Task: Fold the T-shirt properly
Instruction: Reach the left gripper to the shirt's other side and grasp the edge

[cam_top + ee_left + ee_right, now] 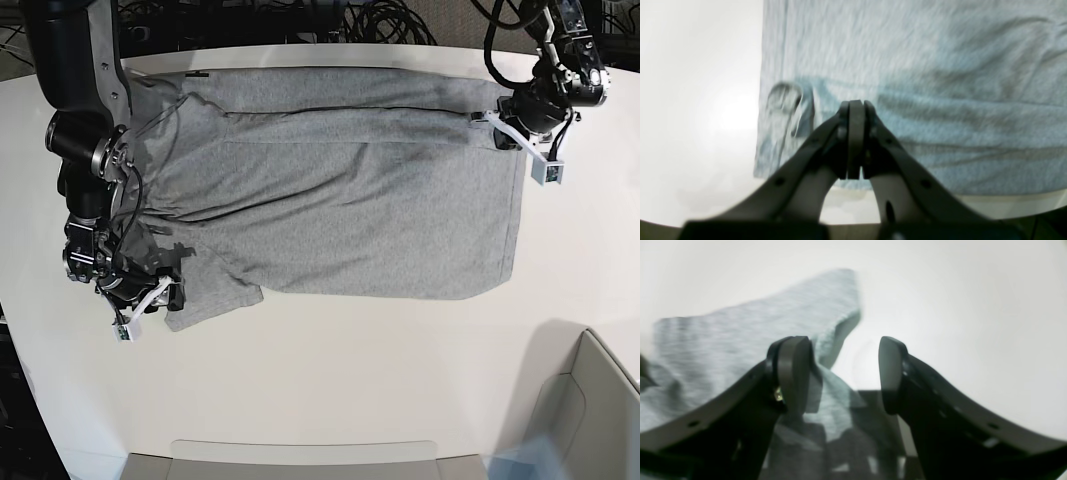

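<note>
T-shirt (340,190) flat; left gripper (856,110) closed, right gripper (840,373) spread.

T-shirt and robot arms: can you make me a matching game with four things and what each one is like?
Things:
1. T-shirt
2. left gripper
3. right gripper
4. table

Descriptions:
a. jaws wide apart, over a sleeve
b. white and smooth
c. grey, spread out flat
d. jaws pressed together, above the grey cloth near its edge

Right pairs: 1-c, 2-d, 3-a, 4-b
</note>
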Controlling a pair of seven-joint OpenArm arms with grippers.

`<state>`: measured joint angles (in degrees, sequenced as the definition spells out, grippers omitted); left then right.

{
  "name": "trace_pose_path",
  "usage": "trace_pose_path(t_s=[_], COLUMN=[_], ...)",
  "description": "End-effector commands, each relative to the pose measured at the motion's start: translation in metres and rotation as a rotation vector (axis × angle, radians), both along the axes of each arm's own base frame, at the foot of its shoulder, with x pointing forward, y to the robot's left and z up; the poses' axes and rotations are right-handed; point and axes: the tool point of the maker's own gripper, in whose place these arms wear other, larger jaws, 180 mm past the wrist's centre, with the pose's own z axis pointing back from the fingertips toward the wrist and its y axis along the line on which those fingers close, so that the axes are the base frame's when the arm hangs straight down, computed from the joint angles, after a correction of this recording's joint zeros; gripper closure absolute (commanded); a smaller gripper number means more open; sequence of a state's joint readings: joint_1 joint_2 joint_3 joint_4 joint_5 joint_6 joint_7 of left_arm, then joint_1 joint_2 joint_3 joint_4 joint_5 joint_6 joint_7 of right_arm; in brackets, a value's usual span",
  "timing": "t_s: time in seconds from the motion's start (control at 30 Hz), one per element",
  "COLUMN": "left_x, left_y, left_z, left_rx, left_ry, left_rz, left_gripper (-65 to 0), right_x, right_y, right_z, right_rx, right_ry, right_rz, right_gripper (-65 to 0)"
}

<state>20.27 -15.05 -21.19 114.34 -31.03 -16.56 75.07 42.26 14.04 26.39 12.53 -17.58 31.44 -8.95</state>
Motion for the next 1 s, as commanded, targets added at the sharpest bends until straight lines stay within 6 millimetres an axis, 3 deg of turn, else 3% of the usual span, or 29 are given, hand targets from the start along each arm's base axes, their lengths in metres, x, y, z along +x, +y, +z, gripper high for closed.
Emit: trace_pose_path(t_s=[0.0,0.13,0.3,0.43,0.53,0.67,0.8,0.97], left_x=[0.018,0.046,0.11,0.162,0.198,0.231,0.248,0.254], left_y=[0.005,0.006,0.019,0.038,0.041,0.051,0.054,0.058], left_z=[0.015,0.034,0.074,0.082,0.073,0.049,0.023,-0.008], left_rx=[0.02,0.022,0.034,0.042,0.064,0.051,0.06,0.032], left_ry=[-0.071,-0.156,-0.304,-0.315,-0.289,-0.27,-0.246,-0.201], left_rz=[-0.003,-0.004,-0.006,-0.037,-0.165,-0.192,-0.216,-0.229], left_gripper=[-6.3,-15.8,-26.3,-31.6,-31.6,-31.6,-31.7,-31.7], right_x=[0.003,-0.006,-0.007,-0.008,-0.009,-0.009,-0.009,-0.009], right_y=[0.008,0.018,0.018,0.014,0.013,0.013,0.013,0.008], right_z=[0.006,-0.002,-0.004,-0.004,-0.005,-0.005,-0.005,-0.004], right_rx=[-0.012,-0.042,-0.042,-0.048,-0.05,-0.05,-0.051,-0.057], right_ry=[0.011,0.054,0.06,0.063,0.065,0.065,0.066,0.066], right_rz=[0.056,0.13,0.13,0.126,0.126,0.126,0.126,0.12], right_gripper=[-32.7,-32.7,-32.7,-32.7,-32.7,-32.7,-32.7,-32.7])
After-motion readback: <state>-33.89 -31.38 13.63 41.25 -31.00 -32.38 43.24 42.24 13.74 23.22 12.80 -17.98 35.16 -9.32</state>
